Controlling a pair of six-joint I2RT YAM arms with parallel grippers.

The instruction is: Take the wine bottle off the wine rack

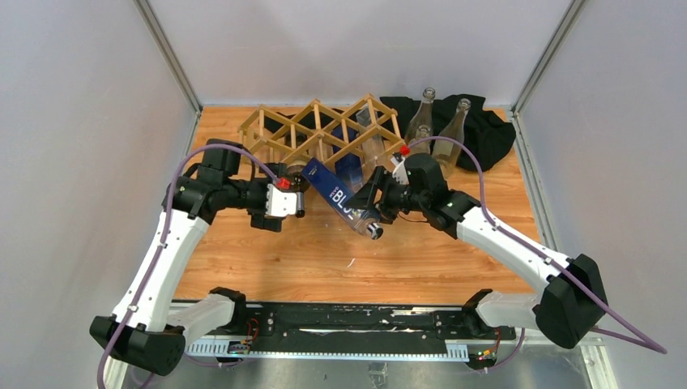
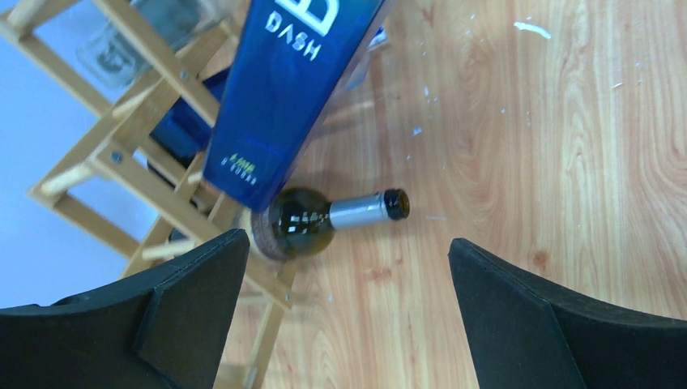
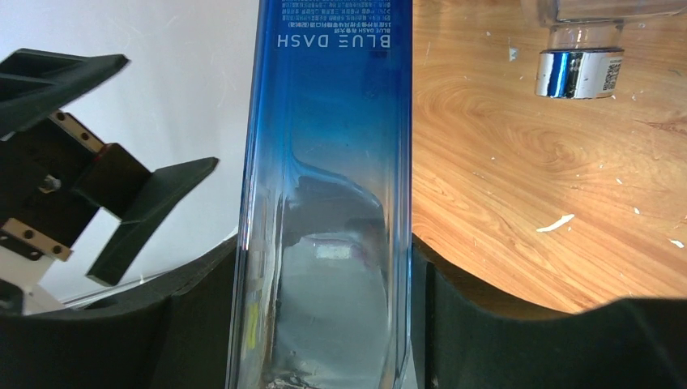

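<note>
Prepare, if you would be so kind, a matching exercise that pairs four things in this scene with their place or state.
Things:
1. blue bottle
2. dark green bottle
3. left gripper
4. black cloth

Places or states:
A. open, holding nothing
B. far right of the table, beside the clear bottles
C. clamped in the right gripper
D. low at the wine rack, neck pointing outward

Pairs: 1-C, 2-D, 3-A, 4-B.
</note>
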